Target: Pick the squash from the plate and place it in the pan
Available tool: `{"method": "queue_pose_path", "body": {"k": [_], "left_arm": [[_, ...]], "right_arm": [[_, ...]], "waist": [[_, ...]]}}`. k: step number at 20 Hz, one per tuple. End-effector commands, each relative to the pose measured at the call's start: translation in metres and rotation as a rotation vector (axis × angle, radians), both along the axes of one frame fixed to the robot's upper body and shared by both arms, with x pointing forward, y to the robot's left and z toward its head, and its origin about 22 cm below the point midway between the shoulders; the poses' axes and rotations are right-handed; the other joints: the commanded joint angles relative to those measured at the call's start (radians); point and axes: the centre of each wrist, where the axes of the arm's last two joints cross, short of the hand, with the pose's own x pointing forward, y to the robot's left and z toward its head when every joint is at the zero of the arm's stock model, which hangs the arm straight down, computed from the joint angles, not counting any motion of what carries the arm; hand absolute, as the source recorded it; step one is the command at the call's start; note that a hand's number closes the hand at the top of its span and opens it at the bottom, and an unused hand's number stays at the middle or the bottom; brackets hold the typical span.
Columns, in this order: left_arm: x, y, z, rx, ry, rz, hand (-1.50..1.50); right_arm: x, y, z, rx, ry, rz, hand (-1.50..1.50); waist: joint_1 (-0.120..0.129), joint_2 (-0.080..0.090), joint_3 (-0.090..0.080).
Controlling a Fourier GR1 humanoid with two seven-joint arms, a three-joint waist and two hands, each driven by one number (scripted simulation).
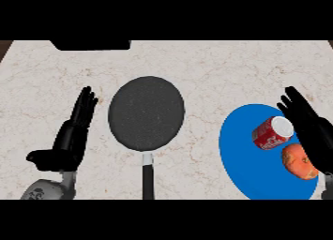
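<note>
An orange squash (298, 161) lies on the blue plate (245, 154) at the right, toward its near edge. A red can (272, 133) stands upright on the same plate, just beyond the squash. The dark round pan (147, 112) sits at the counter's middle, its black handle (148, 180) pointing toward me. My right hand (314, 133) is open with straight fingers, standing over the plate's right edge, right beside the can and the squash. My left hand (70, 136) is open, fingers up, left of the pan.
The marble counter (210, 70) stretches wide behind the pan and plate. A dark block (91, 44) sits at the far edge, upper left. Brown strips show past the counter's left and right far corners.
</note>
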Motion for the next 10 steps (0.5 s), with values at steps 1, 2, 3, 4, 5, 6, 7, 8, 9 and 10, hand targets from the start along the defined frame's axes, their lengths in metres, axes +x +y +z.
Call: {"method": "queue_pose_path", "body": {"k": [1,2,3,4,5,6,7,8,9,10], "left_arm": [[0.007,-0.002,-0.007,0.068,0.08,0.009,0.0],[-0.007,0.02,-0.009,0.113,0.11,0.046,0.0],[-0.008,0.04,-0.008,0.189,0.149,0.076,0.0],[-0.006,0.057,-0.015,0.249,0.176,0.089,0.0],[-0.02,0.058,-0.019,0.305,0.212,0.098,0.0],[-0.015,0.074,-0.023,0.357,0.248,0.134,0.0],[-0.018,0.059,-0.026,0.29,0.257,0.085,0.0],[-0.024,0.074,-0.027,0.313,0.295,0.104,0.0],[-0.027,0.069,-0.028,0.312,0.304,0.122,0.0],[-0.035,0.061,-0.031,0.303,0.313,0.106,0.0]], "right_arm": [[0.015,0.007,-0.011,0.024,0.006,0.009,-1.5],[0.012,-0.026,-0.002,0.036,-0.034,0.015,-1.5],[0.015,-0.026,0.013,0.039,-0.087,0.023,-1.5],[0.03,-0.038,0.038,0.063,-0.142,0.027,-1.5],[0.029,-0.049,0.035,0.065,-0.168,0.03,-1.5],[0.035,-0.053,0.048,0.081,-0.229,0.04,-1.5],[0.019,-0.069,0.072,-0.585,-0.145,0.091,-1.5],[0.006,-0.105,0.033,-0.376,-0.001,-0.295,-1.5],[-0.001,-0.115,0.023,-0.214,0.028,-0.433,-1.5],[-0.012,-0.127,0.027,-0.2,0.051,-0.419,-1.5]], "waist": [[0.015,-0.045,-0.001],[0.017,-0.046,0.0],[0.019,-0.047,0.0],[0.023,-0.043,0.0],[0.029,-0.046,0.002],[0.025,-0.042,0.002],[0.024,-0.041,-0.015],[0.001,-0.041,-0.003],[-0.014,-0.048,-0.001],[-0.013,-0.053,-0.001]]}}
